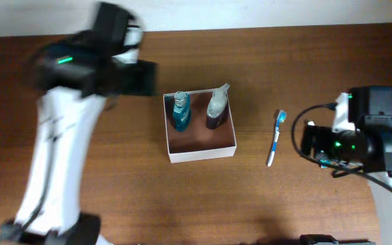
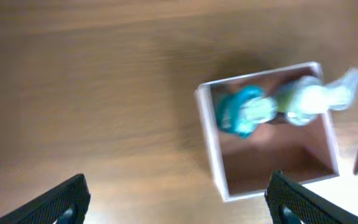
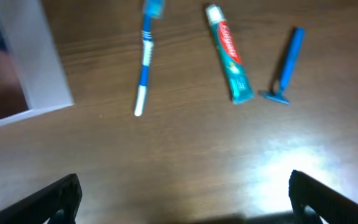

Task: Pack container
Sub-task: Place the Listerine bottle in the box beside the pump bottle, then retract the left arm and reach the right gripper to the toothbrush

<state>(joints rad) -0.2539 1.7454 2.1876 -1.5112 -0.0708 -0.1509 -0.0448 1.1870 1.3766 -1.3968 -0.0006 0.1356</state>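
Observation:
The container, a square shallow box with white walls and a reddish-brown inside, stands mid-table. In its far half are a teal bottle and a clear bottle with a purple base. My left gripper is blurred, left of the container's far corner. In the left wrist view it is open and empty, with the container, teal bottle and clear bottle ahead on the right. My right gripper is open and empty over bare wood, right of the container.
A blue-and-white toothbrush lies right of the container and shows in the right wrist view. That view also shows a toothpaste tube, a blue razor and the container's white wall.

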